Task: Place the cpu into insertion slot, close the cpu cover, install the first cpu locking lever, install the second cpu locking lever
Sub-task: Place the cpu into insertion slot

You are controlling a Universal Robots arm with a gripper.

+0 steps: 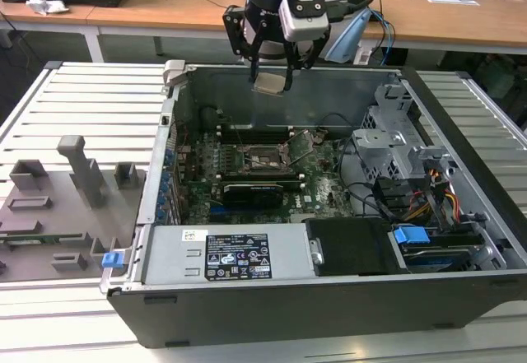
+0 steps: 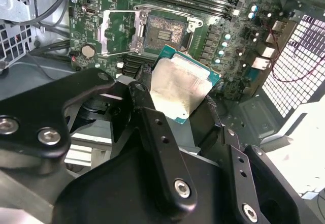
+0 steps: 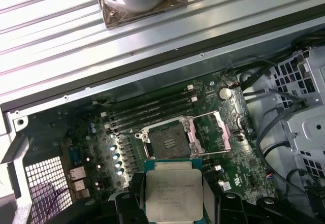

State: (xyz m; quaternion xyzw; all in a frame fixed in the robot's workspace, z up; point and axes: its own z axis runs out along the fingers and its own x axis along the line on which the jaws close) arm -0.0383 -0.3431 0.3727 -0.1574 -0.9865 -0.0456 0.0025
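The gripper point(image 1: 271, 75) pinches the cpu point(image 3: 172, 194) by its edges (silvery top showing in both wrist views) above the bare insertion slot point(image 3: 170, 141); the cpu cover point(image 3: 225, 135) lies swung open.

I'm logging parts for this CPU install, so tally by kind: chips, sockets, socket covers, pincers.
cpu: 1, gripped above the board
pincer: 1
insertion slot: 1, empty
cpu cover: 1, swung open
Total: 4

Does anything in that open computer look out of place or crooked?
Only the cpu: it hangs, slightly tilted, in the claw above the case, while the insertion slot on the green board sits empty. Nothing looks spilled or broken.
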